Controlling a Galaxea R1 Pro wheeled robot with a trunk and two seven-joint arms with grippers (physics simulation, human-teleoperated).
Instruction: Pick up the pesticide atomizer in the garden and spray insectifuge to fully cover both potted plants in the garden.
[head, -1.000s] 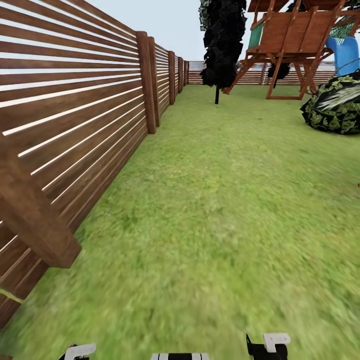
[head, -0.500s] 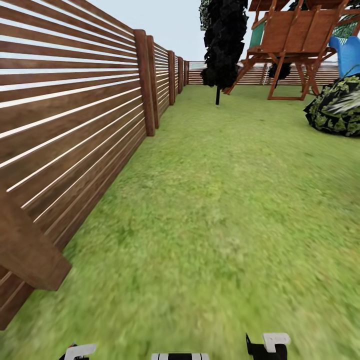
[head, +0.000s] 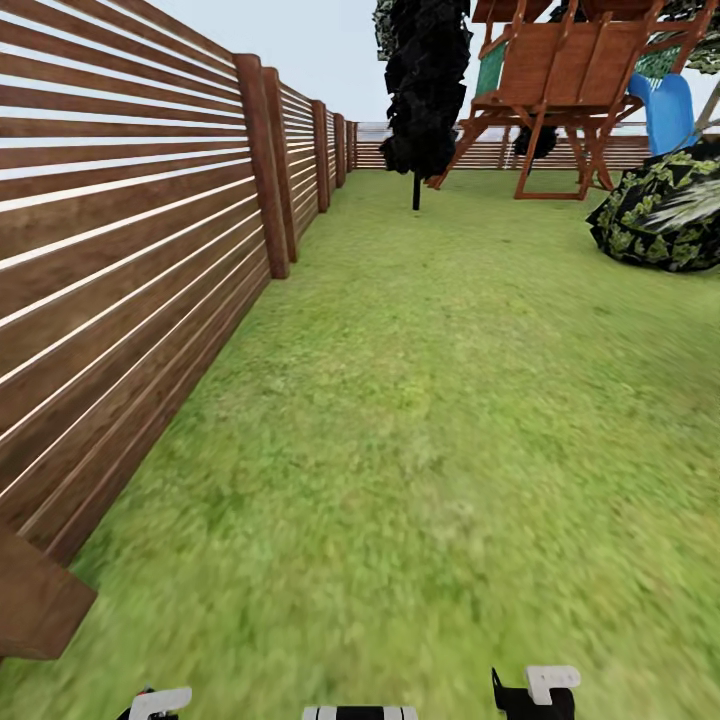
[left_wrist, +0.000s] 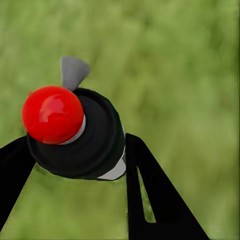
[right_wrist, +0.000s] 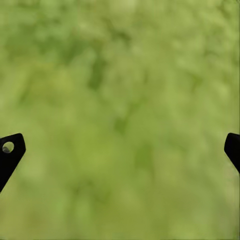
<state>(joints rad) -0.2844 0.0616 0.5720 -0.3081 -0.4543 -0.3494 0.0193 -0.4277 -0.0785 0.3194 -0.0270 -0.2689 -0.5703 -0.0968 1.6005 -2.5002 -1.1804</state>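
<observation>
Jaws, left gripper (left_wrist: 75, 150): 2 black fingers pressed against the sides of a dark round-bodied pesticide atomizer (left_wrist: 85, 137) with a glossy red dome cap and a small grey trigger tab; item carried over blurred grass in the left wrist view.
Jaws, right gripper (right_wrist: 120, 150): spread wide, 2 black fingertips (right_wrist: 10, 150) at opposite edges of the right wrist view, nothing between them, lawn beneath.

Item handling (judged): rigid moulded shell, probably light, smooth and somewhat slippery; rounded body could roll between flat pads. Best hold is across the widest part of the body, below the red cap, leaving the grey tab and nozzle free. Present hold appears to sit there.

Setting, head view: mottled green lawn (head: 430, 420) running from near to far; brown slatted wooden fence (head: 130, 260) along the left; dark narrow tree (head: 425, 85) at the far centre; brown timber play frame (head: 560, 80) with a blue slide (head: 670, 110) at the far right; large dark round bush (head: 660, 215) at the right edge.

Status (judged): atomizer in hand, robot in transit, both plants unsprayed.
</observation>
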